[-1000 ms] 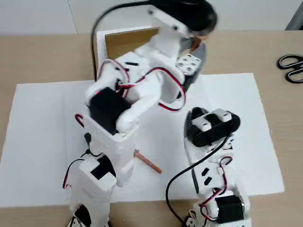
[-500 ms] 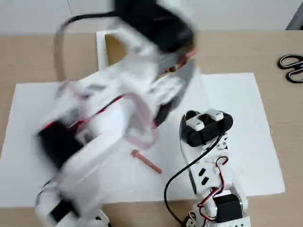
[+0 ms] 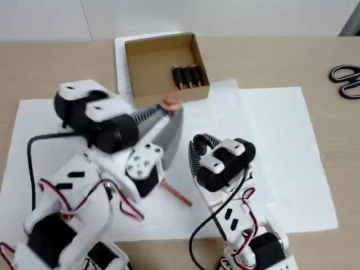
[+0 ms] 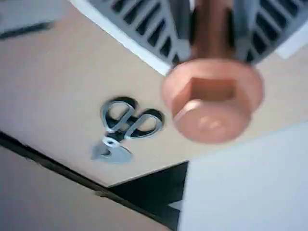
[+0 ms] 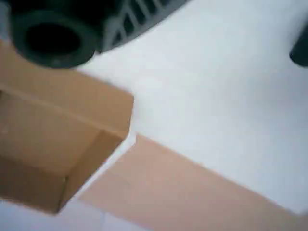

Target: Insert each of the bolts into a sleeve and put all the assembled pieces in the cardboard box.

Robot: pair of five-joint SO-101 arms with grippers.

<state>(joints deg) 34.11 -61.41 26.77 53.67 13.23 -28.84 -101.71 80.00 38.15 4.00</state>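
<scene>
My left gripper (image 3: 170, 108) is shut on a copper bolt (image 3: 170, 104), held just in front of the cardboard box (image 3: 147, 81). In the left wrist view the bolt's hexagonal head (image 4: 211, 98) sticks out from between the grey fingers (image 4: 144, 24). My right gripper (image 3: 198, 148) is shut on a black sleeve (image 3: 197, 147), a little to the right of the bolt and nearer the table's front; its open end (image 5: 52, 42) faces the right wrist camera. Three assembled pieces (image 3: 188, 77) lie in the box. A second copper bolt (image 3: 177, 194) lies on the white paper (image 3: 270, 152).
Black-handled scissors (image 3: 346, 80) lie at the far right edge of the table, also seen as scissors (image 4: 129, 126) in the left wrist view. The box's corner (image 5: 103, 139) is close to the sleeve. The paper's right half is bare.
The left arm has swung back from over the box toward the front left, carrying its bolt. The right arm has shifted left and slightly toward the front.
</scene>
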